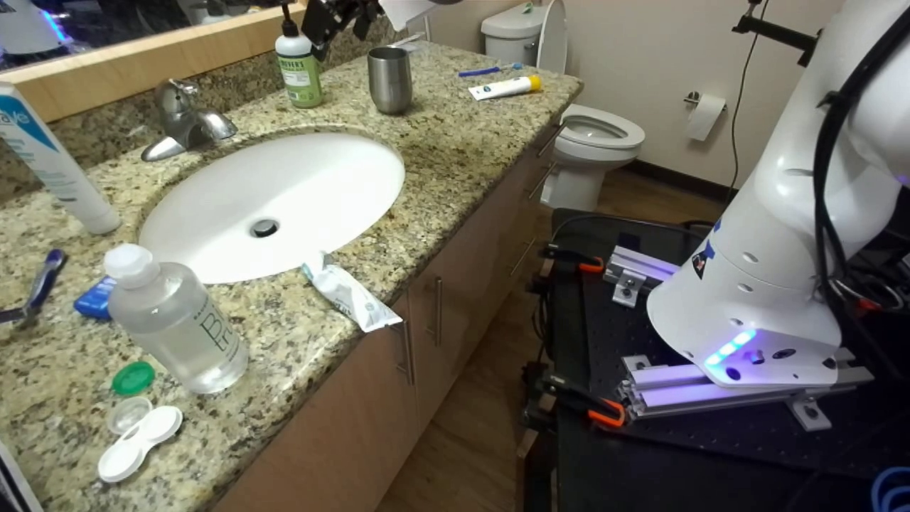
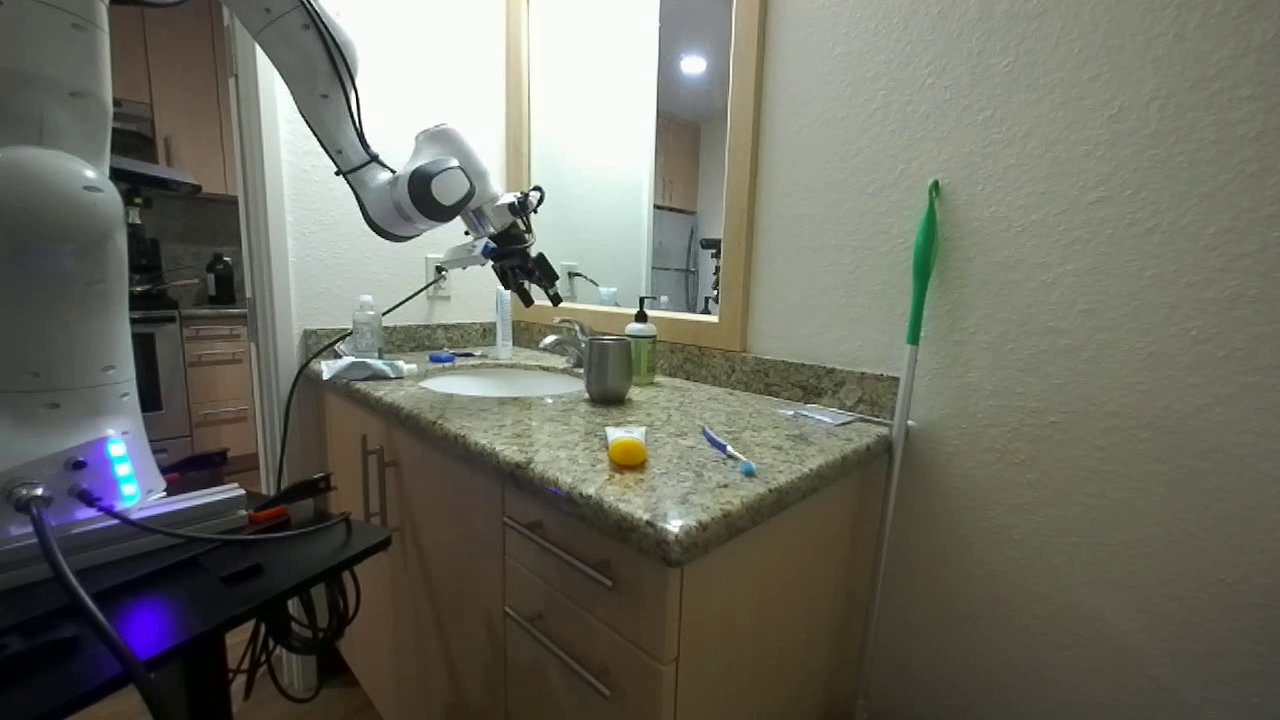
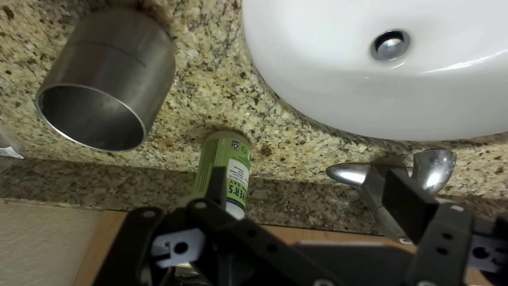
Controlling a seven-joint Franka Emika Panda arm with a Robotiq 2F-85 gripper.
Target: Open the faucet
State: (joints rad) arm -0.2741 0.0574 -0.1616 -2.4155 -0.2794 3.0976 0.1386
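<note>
The chrome faucet (image 1: 183,122) stands behind the white oval basin (image 1: 334,167). It also shows in an exterior view (image 2: 572,343), partly behind the metal cup. In the wrist view the faucet (image 3: 371,188) is at the right, partly covered by a black finger. My gripper (image 2: 540,297) is above the counter, higher than the faucet and apart from it. In an exterior view the gripper (image 1: 340,37) shows at the top edge near the soap pump. In the wrist view the gripper (image 3: 313,194) is open, its fingers wide apart with nothing held.
A grey metal cup (image 1: 390,82) and a green soap bottle (image 1: 301,75) stand beside the faucet. A white tube (image 1: 57,160) and a clear bottle (image 1: 178,320) stand on the basin's other side. The mirror frame (image 2: 640,325) rises behind the counter.
</note>
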